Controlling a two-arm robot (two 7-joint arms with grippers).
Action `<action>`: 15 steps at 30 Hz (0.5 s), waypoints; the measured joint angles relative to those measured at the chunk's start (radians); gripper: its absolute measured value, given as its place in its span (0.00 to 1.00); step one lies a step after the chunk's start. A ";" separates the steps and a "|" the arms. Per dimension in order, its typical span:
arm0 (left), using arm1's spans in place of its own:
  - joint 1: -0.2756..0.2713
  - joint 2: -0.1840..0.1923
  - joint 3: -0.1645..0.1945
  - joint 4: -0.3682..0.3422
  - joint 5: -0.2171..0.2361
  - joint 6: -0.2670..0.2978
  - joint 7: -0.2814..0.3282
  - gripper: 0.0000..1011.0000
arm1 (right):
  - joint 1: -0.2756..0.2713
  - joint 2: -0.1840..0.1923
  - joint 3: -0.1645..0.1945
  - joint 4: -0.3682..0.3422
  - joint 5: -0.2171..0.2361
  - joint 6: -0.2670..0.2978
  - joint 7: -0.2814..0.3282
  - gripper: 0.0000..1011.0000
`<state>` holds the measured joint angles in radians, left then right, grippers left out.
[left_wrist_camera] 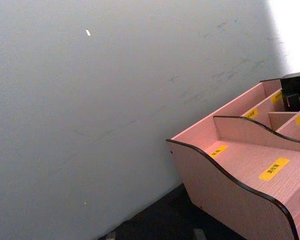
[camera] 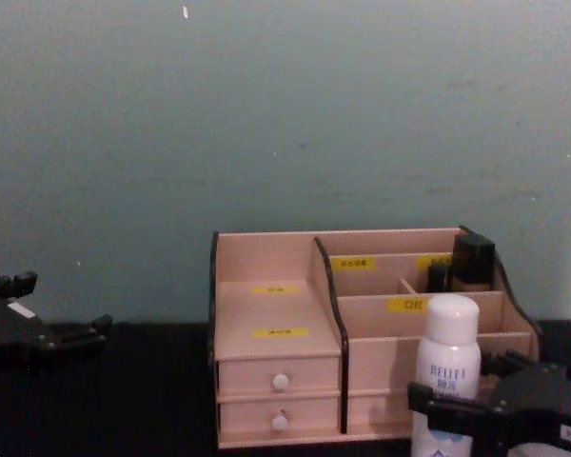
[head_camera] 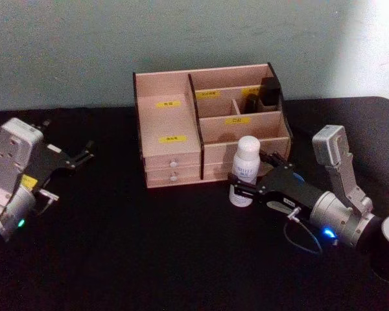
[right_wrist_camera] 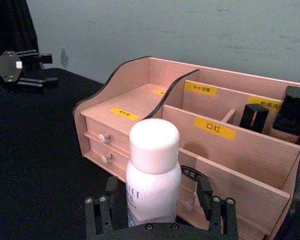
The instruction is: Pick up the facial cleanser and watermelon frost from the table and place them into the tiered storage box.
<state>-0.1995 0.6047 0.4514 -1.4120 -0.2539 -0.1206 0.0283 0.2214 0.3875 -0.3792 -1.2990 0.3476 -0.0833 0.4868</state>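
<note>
Squarely between right gripper's (head_camera: 249,176) jaws (upright): cleanser (head_camera: 247,154)

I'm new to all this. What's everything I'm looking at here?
facial cleanser bottle: one, white, standing on the table before the box's right half
tiered storage box: one, pale pink wood with yellow labels, at the table's back
black containers: two, black, in the box's rear right compartments
table: one, black, under everything
wall: one, grey-blue, behind
left end effector: one, black, open, over the table's left side
right end effector: one, black, open, fingers either side of the bottle
</note>
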 joint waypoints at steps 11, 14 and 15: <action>0.000 0.000 0.000 0.000 0.000 0.000 0.000 0.99 | -0.001 0.002 0.000 -0.001 0.000 -0.001 -0.001 0.99; 0.000 0.000 0.000 0.000 0.000 0.000 0.000 0.99 | -0.001 0.002 0.000 -0.001 0.000 -0.001 -0.001 0.99; 0.000 0.000 0.000 0.000 0.000 0.000 0.000 0.99 | -0.001 0.002 0.000 -0.001 0.000 -0.001 -0.001 0.98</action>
<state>-0.1995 0.6047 0.4514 -1.4120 -0.2539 -0.1205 0.0283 0.2199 0.3895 -0.3797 -1.3004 0.3480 -0.0840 0.4860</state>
